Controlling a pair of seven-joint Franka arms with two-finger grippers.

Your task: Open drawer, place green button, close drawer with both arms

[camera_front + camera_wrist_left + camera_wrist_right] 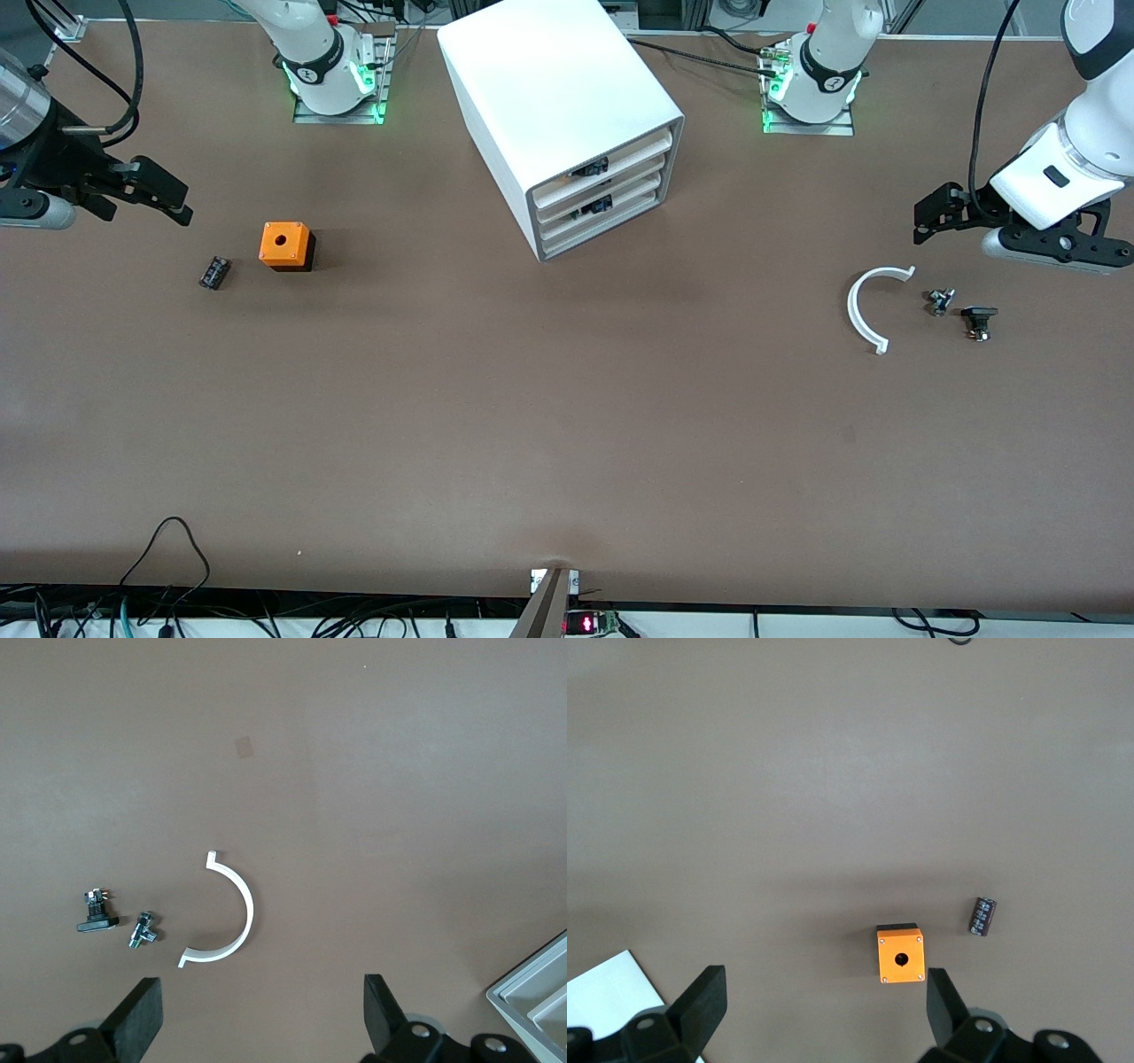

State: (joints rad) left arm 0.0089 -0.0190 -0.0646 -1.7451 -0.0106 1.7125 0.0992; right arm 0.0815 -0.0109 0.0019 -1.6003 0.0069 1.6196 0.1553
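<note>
1. The big white boxy cabinet (567, 115) sits mid-table near the base edge, and every shallow white plastic drawer (602, 182) is pushed in.
2. The button (979, 321), dark and blocky, lies near the left arm's end of the brown table (567, 425), beside a small metal fitting (940, 301) and a white curved plastic piece (873, 306). I can't make out a green cap.
3. The left gripper (263, 1019) hovers over those parts, fingers spread and empty. The right gripper (826, 1014) hovers over the orange cube with a hole (286, 245), also spread and empty.
4. Risk: grabbing the fitting instead, since they're close and look alike.
5. Only the front view shows all the drawer fronts; the left wrist view catches just part of them.
</note>
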